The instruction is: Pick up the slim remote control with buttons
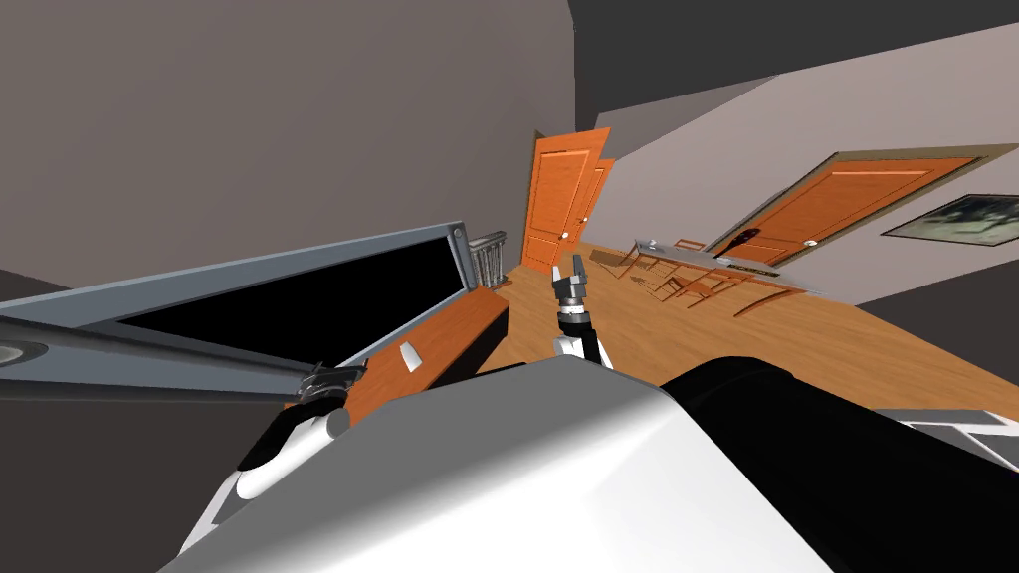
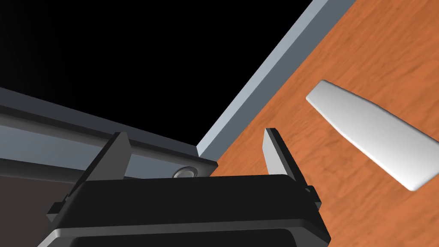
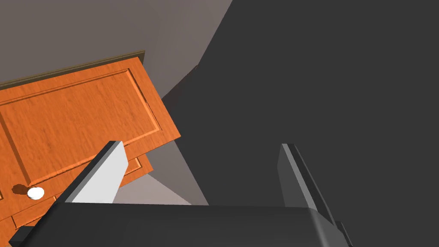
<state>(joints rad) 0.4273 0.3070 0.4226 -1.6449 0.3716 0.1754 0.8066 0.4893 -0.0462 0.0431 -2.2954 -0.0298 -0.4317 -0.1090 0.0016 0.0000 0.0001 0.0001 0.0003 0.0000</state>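
Observation:
The remote [image 2: 373, 133] is a slim, plain white wedge lying flat on an orange wooden cabinet top [image 2: 364, 55]; no buttons are visible. In the head view the remote [image 1: 409, 356] is a small white sliver on the cabinet [image 1: 453, 323], just ahead of my left gripper [image 1: 330, 380]. My left gripper [image 2: 195, 139] hangs open and empty over the cabinet's edge, by the TV frame's corner. The remote lies off to the side of one of its fingers [image 2: 276, 150], apart from it. My right gripper [image 1: 569, 271] is raised in front of me, and in its wrist view the right gripper [image 3: 201, 148] is open and empty.
A TV [image 1: 299, 298] with a black screen and grey frame [image 2: 257, 85] stands on the cabinet beside the remote. A dark grey bar [image 1: 149, 368] crosses low at my left. Orange doors [image 1: 562, 199], a table with chairs [image 1: 697, 274] and wooden floor [image 1: 796, 328] lie ahead.

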